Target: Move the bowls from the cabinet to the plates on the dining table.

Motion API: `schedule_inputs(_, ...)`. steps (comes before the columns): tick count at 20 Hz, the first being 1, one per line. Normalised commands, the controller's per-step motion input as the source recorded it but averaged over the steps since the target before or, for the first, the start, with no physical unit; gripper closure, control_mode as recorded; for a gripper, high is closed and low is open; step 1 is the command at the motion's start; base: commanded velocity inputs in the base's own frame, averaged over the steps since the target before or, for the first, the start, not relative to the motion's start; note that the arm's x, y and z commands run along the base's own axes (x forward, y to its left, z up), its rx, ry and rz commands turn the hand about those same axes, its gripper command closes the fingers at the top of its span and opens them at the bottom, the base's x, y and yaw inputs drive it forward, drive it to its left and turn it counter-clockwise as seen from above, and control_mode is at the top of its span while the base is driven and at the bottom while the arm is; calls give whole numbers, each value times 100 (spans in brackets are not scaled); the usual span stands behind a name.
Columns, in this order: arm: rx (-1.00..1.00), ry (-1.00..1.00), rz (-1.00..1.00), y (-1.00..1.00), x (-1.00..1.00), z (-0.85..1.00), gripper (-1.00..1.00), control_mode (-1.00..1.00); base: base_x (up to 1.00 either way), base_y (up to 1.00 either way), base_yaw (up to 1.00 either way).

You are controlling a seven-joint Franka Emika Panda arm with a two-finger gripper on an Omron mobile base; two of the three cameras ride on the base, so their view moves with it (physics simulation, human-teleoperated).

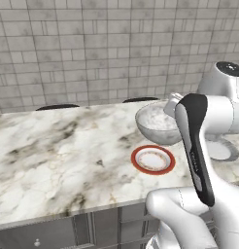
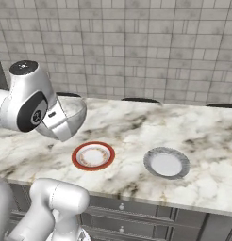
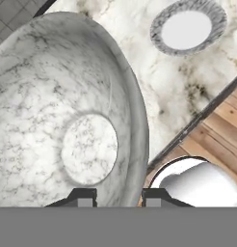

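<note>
Hand view: gripper (image 3: pixel 118 195) clamped on bowl (image 3: pixel 67 120) rim, held above dining table (image 1: pixel 53 155) beside red-orange plate (image 1: pixel 153 159); pale plate (image 2: pixel 166 163) near front edge, bare marble right

Kitchen (tiled wall (image 1: pixel 92 48), marble dining table (image 1: pixel 53 155))

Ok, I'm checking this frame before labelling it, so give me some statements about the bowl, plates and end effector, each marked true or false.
1. The end effector is shut on the rim of a marble bowl. True.
2. The bowl already rests on the red-orange plate. False: it is held above the dining table, and that plate is bare.
3. The grey-white plate carries a bowl. False: it is bare too.
4. Both plates lie on the dining table near its front edge. True.
</note>
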Motion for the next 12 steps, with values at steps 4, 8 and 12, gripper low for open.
schedule_inputs(4,1,1,0,0,44,-25,100,-100,0,0,0)
schedule_inputs(8,0,10,0,-3,19,-30,100,-100,0,0,0)
schedule_inputs(12,0,4,0,-3,10,-42,100,-100,0,0,0)
